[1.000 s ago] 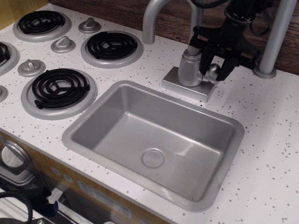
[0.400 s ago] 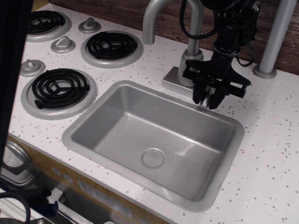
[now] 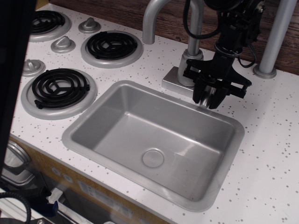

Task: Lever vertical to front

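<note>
A toy-like kitchen counter: speckled white top (image 3: 275,154), grey sink (image 3: 154,140), coil burners (image 3: 60,88), stove knobs (image 3: 63,44).

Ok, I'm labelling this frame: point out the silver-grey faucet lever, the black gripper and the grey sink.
silver-grey faucet lever (image 3: 204,96): camera view, tip between the fingers.
black gripper (image 3: 210,100): camera view, midway between fingertips.
grey sink (image 3: 74,131): camera view, left rim.

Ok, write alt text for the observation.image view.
A black robot hand points down at the sink's back rim, closed around the faucet's small silver lever. A grey sink fills the speckled white counter; black coil burners sit left.
</note>
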`<state>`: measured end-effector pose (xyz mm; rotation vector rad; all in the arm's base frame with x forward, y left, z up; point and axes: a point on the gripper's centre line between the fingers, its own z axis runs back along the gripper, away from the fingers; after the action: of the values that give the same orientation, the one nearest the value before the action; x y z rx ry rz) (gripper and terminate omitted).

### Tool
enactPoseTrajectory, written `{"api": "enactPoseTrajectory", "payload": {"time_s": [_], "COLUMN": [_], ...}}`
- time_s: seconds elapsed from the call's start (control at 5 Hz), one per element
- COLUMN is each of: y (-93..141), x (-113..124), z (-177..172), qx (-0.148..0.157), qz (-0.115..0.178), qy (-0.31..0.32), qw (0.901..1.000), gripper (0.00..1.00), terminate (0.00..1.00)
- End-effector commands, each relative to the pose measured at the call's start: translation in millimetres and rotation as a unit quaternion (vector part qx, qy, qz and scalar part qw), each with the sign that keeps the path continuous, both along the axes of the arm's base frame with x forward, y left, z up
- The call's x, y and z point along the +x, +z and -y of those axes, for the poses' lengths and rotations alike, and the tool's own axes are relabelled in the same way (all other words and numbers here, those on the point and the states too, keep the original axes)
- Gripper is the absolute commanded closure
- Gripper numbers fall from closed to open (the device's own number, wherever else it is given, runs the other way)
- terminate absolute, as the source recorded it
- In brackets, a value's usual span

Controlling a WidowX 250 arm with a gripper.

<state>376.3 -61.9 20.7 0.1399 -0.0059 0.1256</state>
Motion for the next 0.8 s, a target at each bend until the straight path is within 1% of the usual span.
{"api": "enactPoseTrajectory", "payload": {"time_s": [0.0, 0.2, 0.4, 0.6], "y": [50.2, 49.1, 52.9, 60.1], "x": [6.1, 5.3, 6.0, 6.5], "z": [12.0, 10.3, 8.7, 8.4], "qx": [0.004, -0.002, -0.007, -0.007], "qz": [0.050, 0.056, 0.071, 0.092], "qy": [-0.007, -0.005, -0.003, 0.004], "qw": [0.9987, 0.9984, 0.9974, 0.9957], "gripper": [1.00, 1.00, 0.00, 0.00], "terminate": [0.00, 0.00, 0.00, 0.00]}}
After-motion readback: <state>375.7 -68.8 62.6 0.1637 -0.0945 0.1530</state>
